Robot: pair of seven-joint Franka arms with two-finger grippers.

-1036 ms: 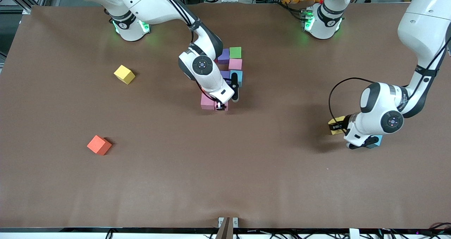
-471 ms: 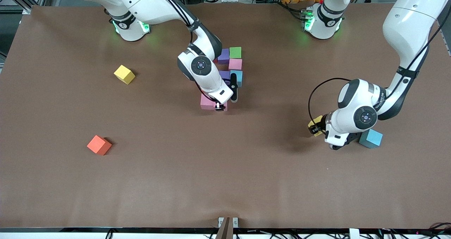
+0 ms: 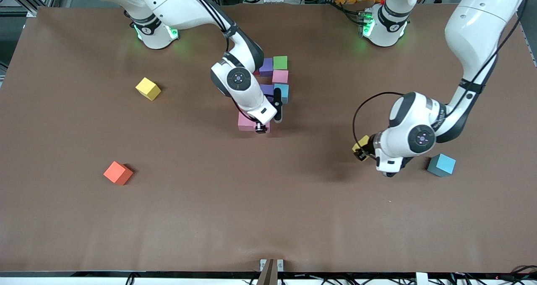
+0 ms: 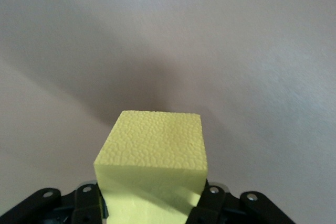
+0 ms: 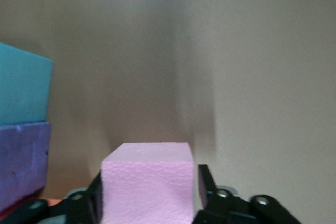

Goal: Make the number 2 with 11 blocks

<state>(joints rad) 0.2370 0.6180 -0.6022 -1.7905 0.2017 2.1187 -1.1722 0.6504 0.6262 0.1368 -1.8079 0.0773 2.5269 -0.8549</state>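
Observation:
The number 2 is a partial cluster of blocks at mid-table: green [image 3: 280, 62], purple [image 3: 266, 66], pink [image 3: 280, 76], light blue [image 3: 284, 92] and a second purple [image 3: 267, 89]. My right gripper [image 3: 263, 128] is low at the cluster's nearer end. Its jaws flank a pink block [image 3: 246, 121] [image 5: 146, 182] that rests on the table, open with a thin gap on one side. My left gripper [image 3: 364, 150] [image 4: 149, 203] is shut on a yellow block [image 3: 361, 144] [image 4: 155, 145], held over bare table toward the left arm's end.
Loose blocks lie apart: a light blue one [image 3: 441, 165] beside the left gripper, and a yellow one [image 3: 148, 88] and an orange one [image 3: 118, 173] toward the right arm's end. The brown table [image 3: 268, 218] is bare nearer the front camera.
The left arm has carried the yellow block toward the cluster, uncovering the light blue block it hung over. The right gripper's jaws have loosened on the pink block.

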